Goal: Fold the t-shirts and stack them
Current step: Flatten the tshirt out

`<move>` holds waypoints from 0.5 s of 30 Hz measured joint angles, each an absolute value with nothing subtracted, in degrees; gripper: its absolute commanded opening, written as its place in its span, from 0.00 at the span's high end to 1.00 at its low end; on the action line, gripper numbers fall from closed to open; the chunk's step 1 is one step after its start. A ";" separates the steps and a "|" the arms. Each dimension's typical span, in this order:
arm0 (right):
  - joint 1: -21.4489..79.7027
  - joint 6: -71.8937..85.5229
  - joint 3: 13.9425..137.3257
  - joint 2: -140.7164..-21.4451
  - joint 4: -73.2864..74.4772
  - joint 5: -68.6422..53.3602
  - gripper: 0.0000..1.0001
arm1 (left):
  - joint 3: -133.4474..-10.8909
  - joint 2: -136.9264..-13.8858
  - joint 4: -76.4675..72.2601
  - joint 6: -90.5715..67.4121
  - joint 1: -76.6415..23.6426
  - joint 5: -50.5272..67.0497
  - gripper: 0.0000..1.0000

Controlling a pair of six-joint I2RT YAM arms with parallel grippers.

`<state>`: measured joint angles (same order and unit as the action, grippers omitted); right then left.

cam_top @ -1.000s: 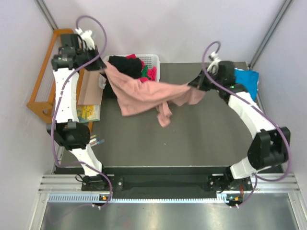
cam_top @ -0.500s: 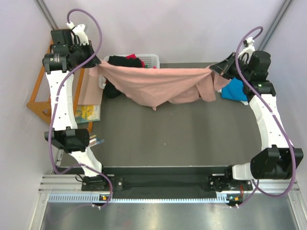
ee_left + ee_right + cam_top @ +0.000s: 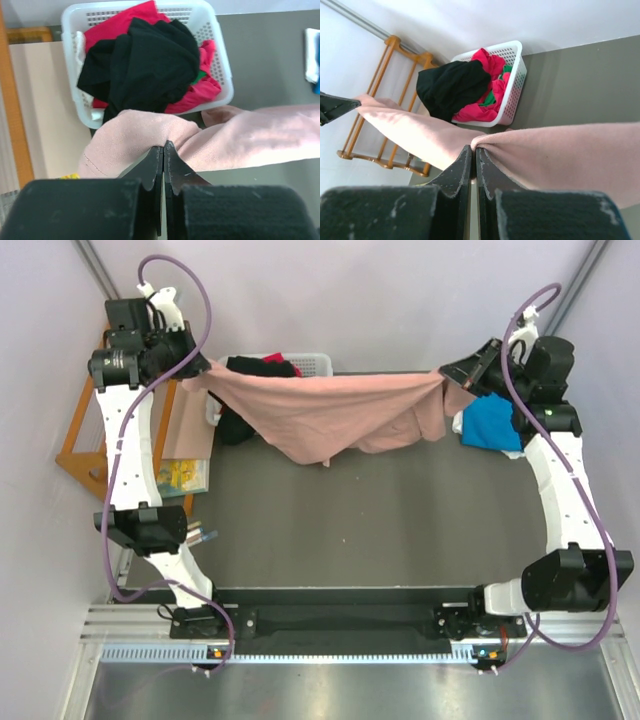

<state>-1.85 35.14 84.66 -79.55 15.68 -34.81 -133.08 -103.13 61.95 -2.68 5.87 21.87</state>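
Salmon-pink t-shirt [image 3: 330, 418] hung stretched in the air btwn the two arms over the far part of the table [image 3: 380, 540]. Its top edge was nearly taut, the middle sagged to a point, and a bunched fold drooped toward the R side. L gripper [image 3: 163, 148] was pinched fully together on one end of the cloth, up just left of the white basket [image 3: 220, 75]. R gripper [image 3: 473, 150] was likewise clamped tight on the other end, near the blue t-shirt [image 3: 492, 425] lying at the far R of the table. Basket held a black shirt [image 3: 145, 60] over magenta ones [image 3: 200, 92]. Step in hand, as I judged it: spreading the pink shirt before laying it flat to fold. To do it well: hold both grips at equal height & tension, lower toward the middle of the table, let the hanging edge touch down first, then draw toward the near side so the bunched part smooths out. Avoid landing on the blue shirt or snagging the basket rim. Couldn't tell which part of the shirt (shoulders vs hem) each gripper had.
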 measured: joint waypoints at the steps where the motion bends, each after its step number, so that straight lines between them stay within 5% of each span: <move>1: -1.85 35.18 84.58 -79.11 15.68 -34.85 1.00 | -133.08 -102.98 61.95 -2.61 5.87 22.65 1.00; 6: -0.47 34.81 77.52 -70.52 15.03 -34.06 1.00 | -130.15 -98.63 63.42 0.95 5.87 28.93 1.00; 15: 10.04 28.03 65.30 -40.12 22.22 -23.90 1.00 | -109.95 -62.63 68.45 14.04 5.85 38.87 1.00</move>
